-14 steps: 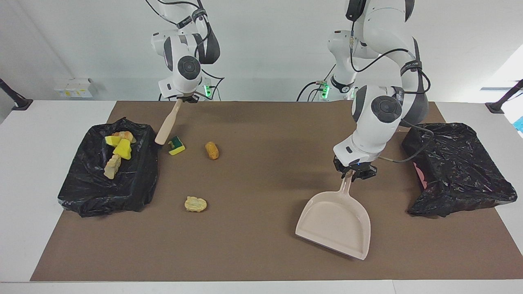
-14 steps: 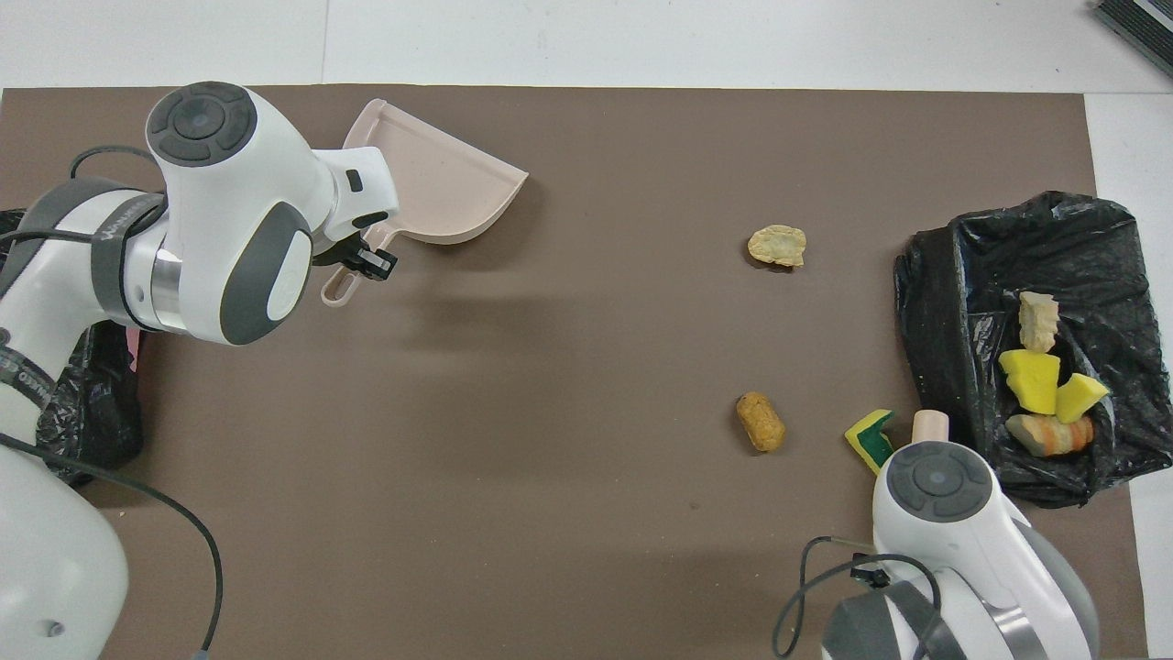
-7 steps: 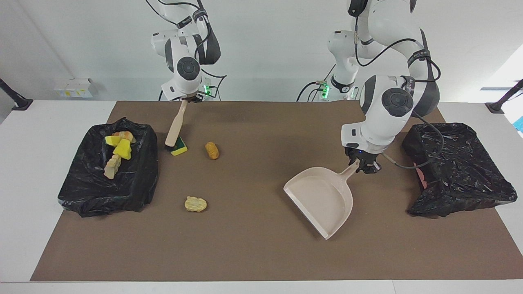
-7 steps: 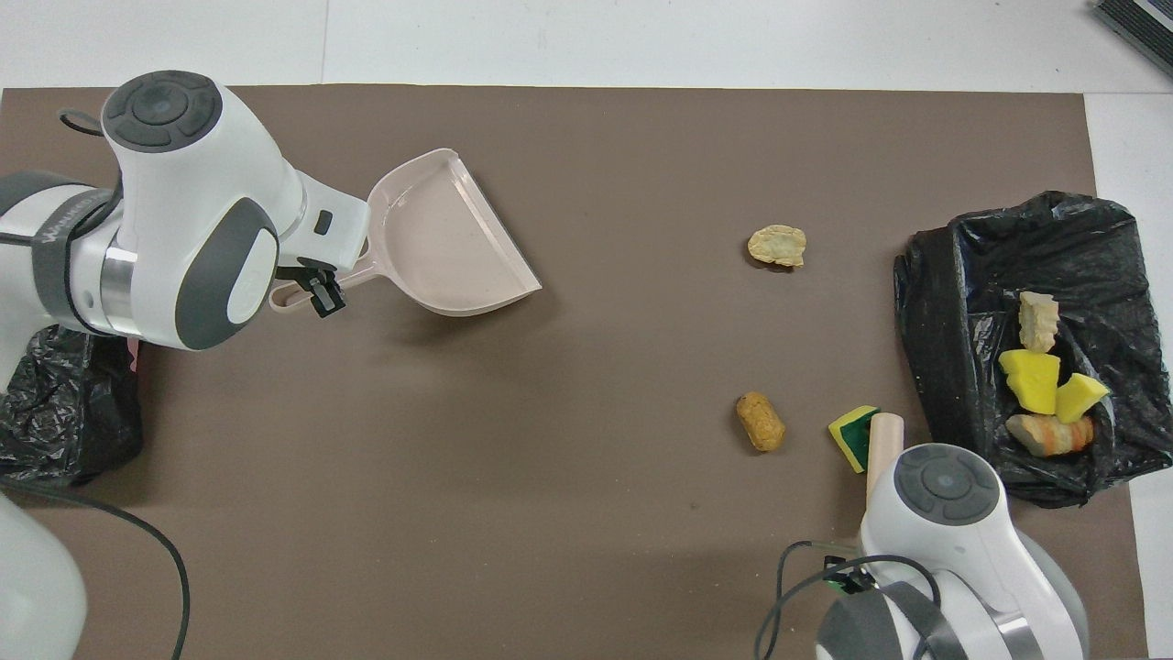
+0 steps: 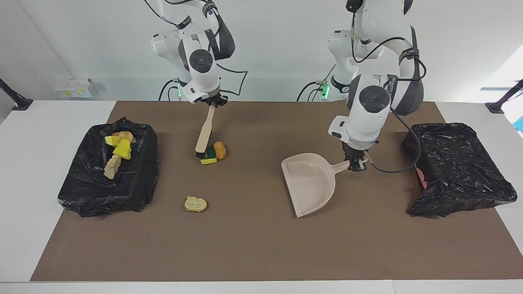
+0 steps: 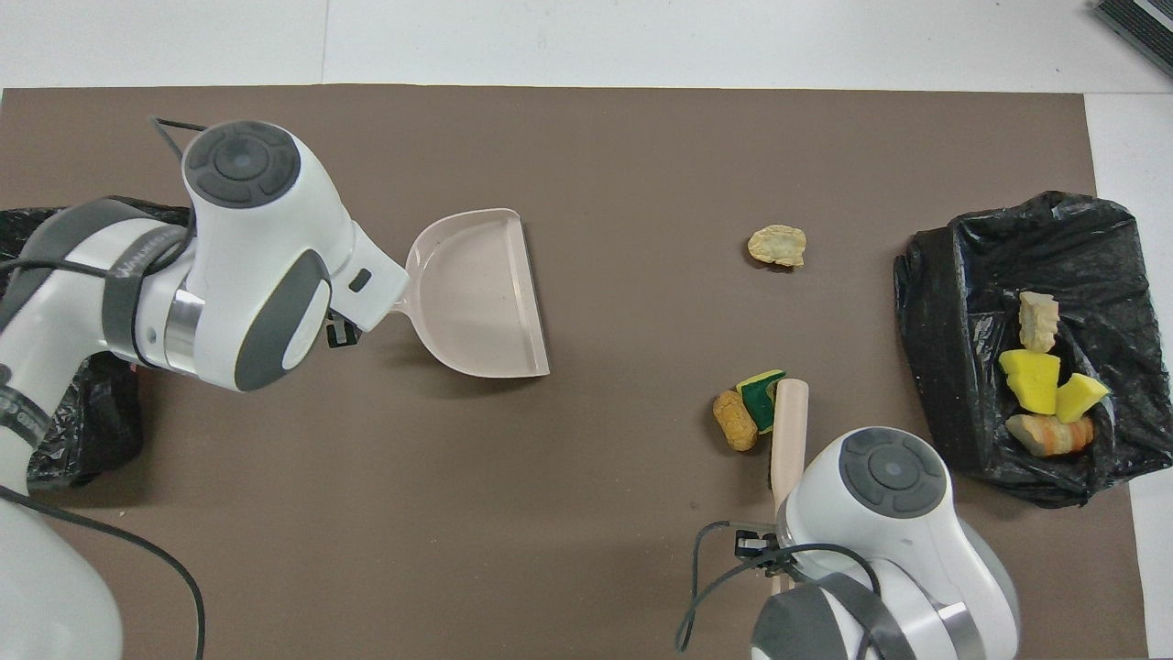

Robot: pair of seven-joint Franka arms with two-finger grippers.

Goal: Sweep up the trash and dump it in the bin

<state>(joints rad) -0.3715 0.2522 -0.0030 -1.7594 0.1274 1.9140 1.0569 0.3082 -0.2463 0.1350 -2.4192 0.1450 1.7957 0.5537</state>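
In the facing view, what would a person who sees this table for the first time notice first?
Probably the pink dustpan near the table's middle, held by its handle in the left gripper. Next, the brush in the right gripper, its head against a green-faced sponge beside a golden-brown lump. Yellow pieces lie in the black-lined bin at the right arm's end.

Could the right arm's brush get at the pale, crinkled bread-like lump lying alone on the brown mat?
Probably yes: bare mat lies between the wooden brush and the lump; only the green-faced sponge and the golden-brown lump beside it sit by its bristles.
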